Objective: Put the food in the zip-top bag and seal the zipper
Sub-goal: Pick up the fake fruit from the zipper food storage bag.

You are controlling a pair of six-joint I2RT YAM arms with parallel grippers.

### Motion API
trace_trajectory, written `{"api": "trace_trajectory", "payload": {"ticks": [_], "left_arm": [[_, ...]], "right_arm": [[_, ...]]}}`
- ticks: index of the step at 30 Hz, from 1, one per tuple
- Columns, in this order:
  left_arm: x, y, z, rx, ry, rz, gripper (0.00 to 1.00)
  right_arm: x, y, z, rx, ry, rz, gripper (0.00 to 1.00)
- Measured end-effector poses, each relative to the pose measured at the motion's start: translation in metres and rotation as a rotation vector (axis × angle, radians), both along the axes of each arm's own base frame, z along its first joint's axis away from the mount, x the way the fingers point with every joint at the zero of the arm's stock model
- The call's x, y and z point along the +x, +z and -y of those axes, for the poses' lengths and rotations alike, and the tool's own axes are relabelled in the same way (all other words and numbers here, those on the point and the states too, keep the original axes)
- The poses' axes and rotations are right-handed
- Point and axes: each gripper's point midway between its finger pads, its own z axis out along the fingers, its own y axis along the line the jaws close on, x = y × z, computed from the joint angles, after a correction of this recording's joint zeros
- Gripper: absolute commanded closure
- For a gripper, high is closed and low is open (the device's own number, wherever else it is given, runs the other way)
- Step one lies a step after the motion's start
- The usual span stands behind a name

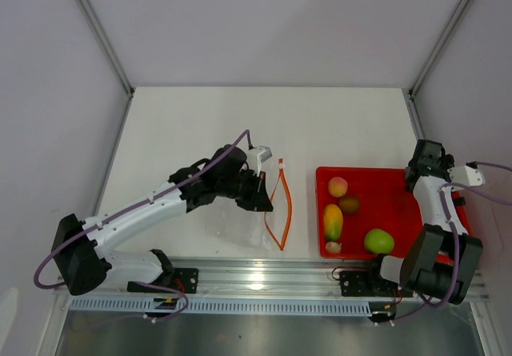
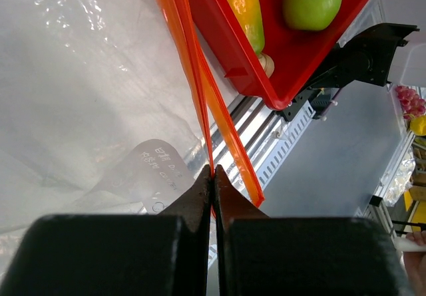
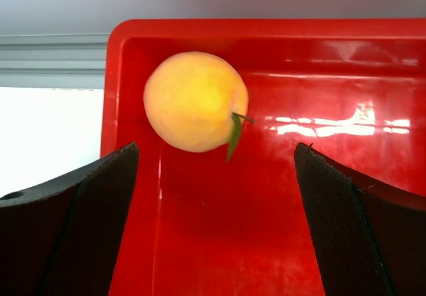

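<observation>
The clear zip-top bag (image 1: pixel 240 222) is held up at the mouth over the white table, and its red-orange zipper (image 1: pixel 286 204) gapes open toward the tray. My left gripper (image 1: pixel 262 190) is shut on one strip of the zipper (image 2: pixel 200 83), pinched at the fingertips (image 2: pixel 213 173). The food sits in the red tray (image 1: pixel 396 204): a peach (image 1: pixel 338 186), a brown kiwi-like ball (image 1: pixel 349 205), a mango (image 1: pixel 333 222), a green apple (image 1: pixel 378 241) and a tiny beige piece (image 1: pixel 333 247). My right gripper (image 1: pixel 418 170) is open and empty over the tray (image 3: pixel 219 243), with another fruit, yellow-orange with a green leaf, ahead of it.
The mango (image 2: pixel 243 6), apple (image 2: pixel 311 1) and beige piece (image 2: pixel 266 63) show in the tray (image 2: pixel 293 63) just beyond the bag mouth in the left wrist view. A metal rail (image 1: pixel 264 280) runs along the table's near edge. Walls enclose the back and sides.
</observation>
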Motion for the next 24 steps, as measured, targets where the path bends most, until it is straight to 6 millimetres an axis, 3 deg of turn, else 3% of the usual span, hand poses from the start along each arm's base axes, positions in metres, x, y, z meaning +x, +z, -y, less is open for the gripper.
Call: {"api": "trace_trajectory", "payload": {"ticks": [10,24], "left_arm": [[-0.001,-0.003,0.006,0.0,-0.018,-0.031,0.99],[-0.001,-0.008,0.008,0.008,-0.021,-0.043,0.99]], "right_arm": [[0.025,-0.015,0.012,-0.027,0.038,-0.009,0.01],[0.032,-0.033,0.021,-0.027,0.038,-0.046,0.01]]}}
